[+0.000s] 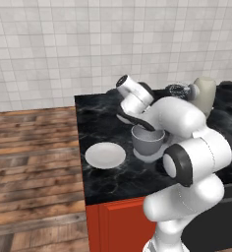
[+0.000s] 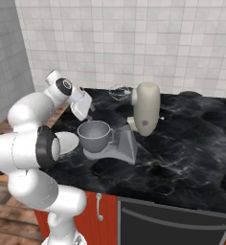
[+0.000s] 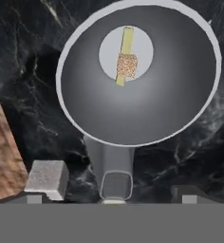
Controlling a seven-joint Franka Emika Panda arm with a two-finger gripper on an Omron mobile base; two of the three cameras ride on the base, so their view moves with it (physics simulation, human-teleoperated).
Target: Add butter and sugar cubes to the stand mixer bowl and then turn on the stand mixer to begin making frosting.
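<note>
Black marble counter [image 2: 191, 143], white-tiled wall [image 2: 134, 43]

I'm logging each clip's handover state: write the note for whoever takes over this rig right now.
Gripper: open, empty, hovering over the stand mixer bowl.
Butter: lying on the bowl's floor.
Sugar cubes: one in the bowl too, resting on top of the butter; the other still outside.
Bowl sits on the stand mixer base; the head is tilted back and the whisk is raised clear of the bowl.
White plate: on the counter beside the bowl.
Done: butter and one sugar cube added.
Left: add the other sugar cube, then turn the mixer on.
</note>
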